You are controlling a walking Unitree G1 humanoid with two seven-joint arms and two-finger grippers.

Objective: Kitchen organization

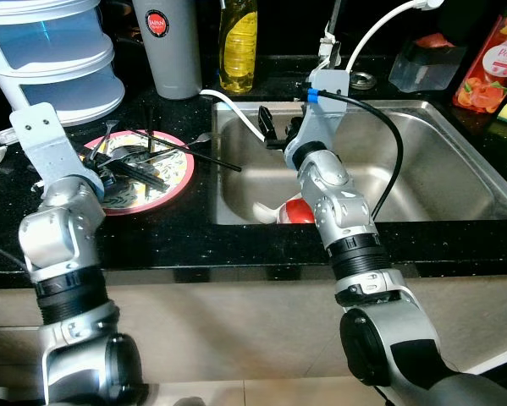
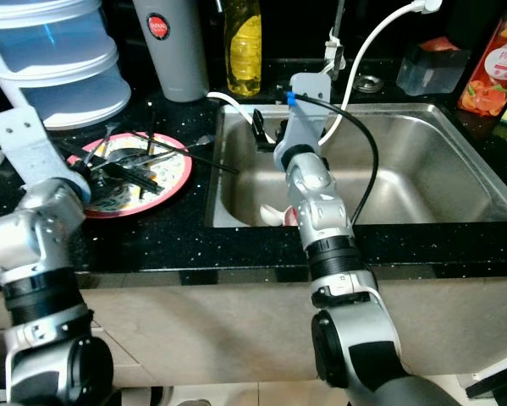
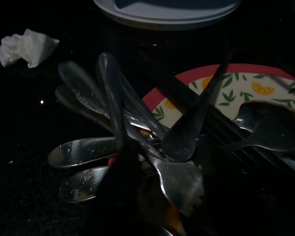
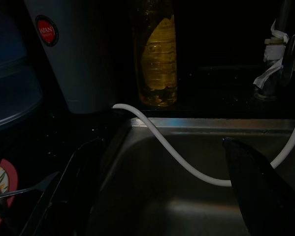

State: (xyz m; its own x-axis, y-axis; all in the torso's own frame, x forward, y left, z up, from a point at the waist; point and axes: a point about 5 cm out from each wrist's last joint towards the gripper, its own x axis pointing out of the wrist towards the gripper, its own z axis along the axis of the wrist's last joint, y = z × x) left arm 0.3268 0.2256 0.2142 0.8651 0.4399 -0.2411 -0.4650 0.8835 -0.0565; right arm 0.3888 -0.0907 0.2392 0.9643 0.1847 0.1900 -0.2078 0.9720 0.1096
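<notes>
A round plate with a red rim and a white face printed with orange slices and green leaves (image 1: 173, 182) is lying flat on the black speckled stone counter (image 1: 151, 241), just left of the stainless steel sink (image 1: 456, 169). A pile of wet silver spoons and forks (image 3: 137, 147) is resting across the plate, several handles overhanging its rim onto the counter; in the left wrist view the handles are fanning up and away from the camera. Thin black chopsticks (image 1: 204, 156) are lying over the pile, their long axis running roughly left to right, one tip reaching past the plate toward the sink edge. The left gripper (image 1: 109, 173) is sitting low over the cutlery at the plate's left side; cannot tell whether its fingers are spread or closed, since the pile is hiding them. The right gripper (image 4: 159, 196) is hovering over the sink's left part with its fingers (image 4: 258, 187) standing wide apart and holding nothing. A white hose (image 4: 162, 147) is crossing the sink's rear rim. A yellow liquid bottle (image 1: 238, 46) and a grey tumbler with a red round label (image 1: 167, 46) are standing behind the sink corner. A red and white object (image 1: 291, 211) is lying in the basin, partly hidden by the right arm. A crumpled white tissue (image 3: 26, 46) is lying on the counter near the plate.
</notes>
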